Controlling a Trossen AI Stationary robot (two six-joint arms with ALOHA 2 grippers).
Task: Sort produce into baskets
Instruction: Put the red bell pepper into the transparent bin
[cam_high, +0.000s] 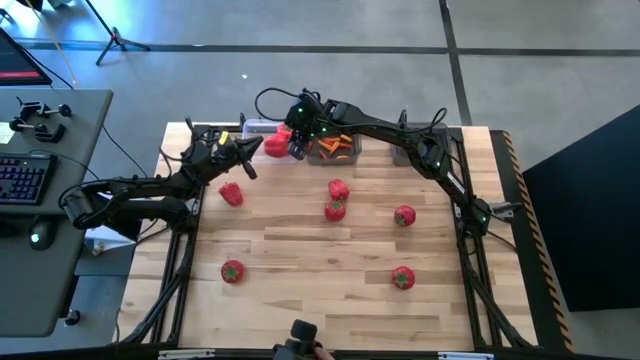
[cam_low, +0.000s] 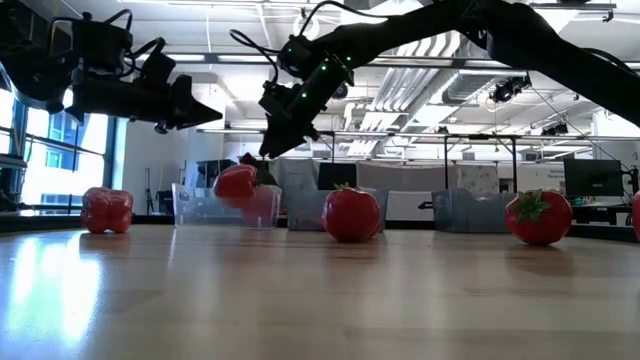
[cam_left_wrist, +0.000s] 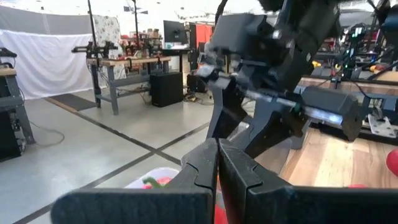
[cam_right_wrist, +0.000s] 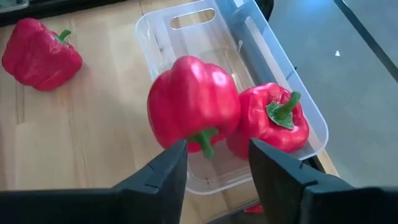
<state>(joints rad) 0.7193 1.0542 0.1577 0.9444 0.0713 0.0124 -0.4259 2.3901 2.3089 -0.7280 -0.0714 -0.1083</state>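
Note:
My right gripper (cam_right_wrist: 214, 165) is open above the clear bin (cam_right_wrist: 186, 18) at the table's far side. A red bell pepper (cam_right_wrist: 193, 99) is in the air just below its fingertips, over the bin, its stem toward the gripper. In the low view this pepper (cam_low: 237, 183) is clear of the gripper (cam_low: 278, 135). A second pepper (cam_right_wrist: 273, 118) lies in the bin. A third pepper (cam_high: 231, 193) lies on the table near the bin. My left gripper (cam_high: 250, 152) is shut and empty, raised just left of the clear bin (cam_high: 258, 130).
Several red tomatoes lie on the table, one at the middle (cam_high: 336, 198) with a red bell pepper just behind it, one to the right (cam_high: 404, 215), two nearer the front (cam_high: 232, 271) (cam_high: 402, 278). A dark grey bin (cam_high: 335, 148) holding orange carrot pieces stands right of the clear bin. Another grey bin (cam_low: 470, 210) stands farther right.

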